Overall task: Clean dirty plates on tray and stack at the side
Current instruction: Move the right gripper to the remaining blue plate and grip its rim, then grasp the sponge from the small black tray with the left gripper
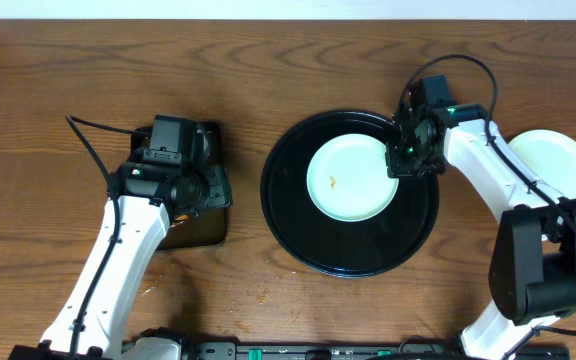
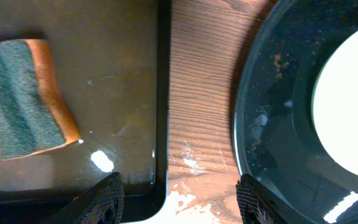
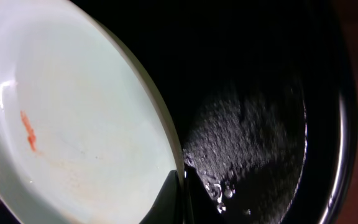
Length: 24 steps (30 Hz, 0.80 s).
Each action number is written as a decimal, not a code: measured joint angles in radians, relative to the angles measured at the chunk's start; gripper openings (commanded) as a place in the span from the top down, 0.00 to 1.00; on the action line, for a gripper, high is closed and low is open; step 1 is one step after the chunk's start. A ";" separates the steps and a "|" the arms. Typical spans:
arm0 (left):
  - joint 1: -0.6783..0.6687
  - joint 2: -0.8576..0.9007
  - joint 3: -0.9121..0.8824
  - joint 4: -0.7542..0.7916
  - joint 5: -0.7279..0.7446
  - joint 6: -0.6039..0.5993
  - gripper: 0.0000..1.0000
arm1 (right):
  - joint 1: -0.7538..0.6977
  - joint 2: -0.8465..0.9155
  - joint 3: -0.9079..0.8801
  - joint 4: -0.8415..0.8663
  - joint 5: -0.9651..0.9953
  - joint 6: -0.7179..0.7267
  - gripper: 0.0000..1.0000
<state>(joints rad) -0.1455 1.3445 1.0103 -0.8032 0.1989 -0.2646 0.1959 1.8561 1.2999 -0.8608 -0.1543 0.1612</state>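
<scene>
- Sponge is lying upper left in small tray, left gripper hovering above, fingers apart
- Right gripper is clamping plate rim on tray, frame centre
- Two plates showing: other plate sitting far right

White arms, blk joints, cables

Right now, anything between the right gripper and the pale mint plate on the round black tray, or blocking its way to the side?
Nothing visible. The right gripper is at the right rim of the pale mint round plate on the black round tray. Toward the pale plate at right, only wooden table and its own arm.
</scene>
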 measured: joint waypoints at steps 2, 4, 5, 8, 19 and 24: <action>0.000 0.000 0.000 0.000 -0.015 0.000 0.40 | 0.000 0.001 -0.011 -0.002 0.005 0.021 0.99; 0.000 0.000 0.000 -0.002 -0.032 0.000 0.40 | 0.002 0.001 -0.049 0.014 0.017 0.048 0.86; 0.000 0.000 0.000 -0.002 -0.034 0.000 0.40 | 0.002 0.001 -0.060 0.019 0.018 0.051 0.80; 0.000 0.000 0.000 -0.010 -0.058 0.000 0.40 | 0.002 0.002 -0.112 0.062 0.029 0.065 0.69; 0.000 0.000 0.000 -0.013 -0.150 0.000 0.39 | 0.003 -0.016 -0.242 0.333 0.027 0.043 0.99; 0.000 0.009 0.000 -0.011 -0.203 0.000 0.39 | 0.001 -0.027 -0.254 0.349 0.020 0.040 0.99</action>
<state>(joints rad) -0.1455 1.3533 1.0103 -0.8146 -0.0036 -0.2649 0.1967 1.8294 1.0458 -0.5117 -0.1341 0.2016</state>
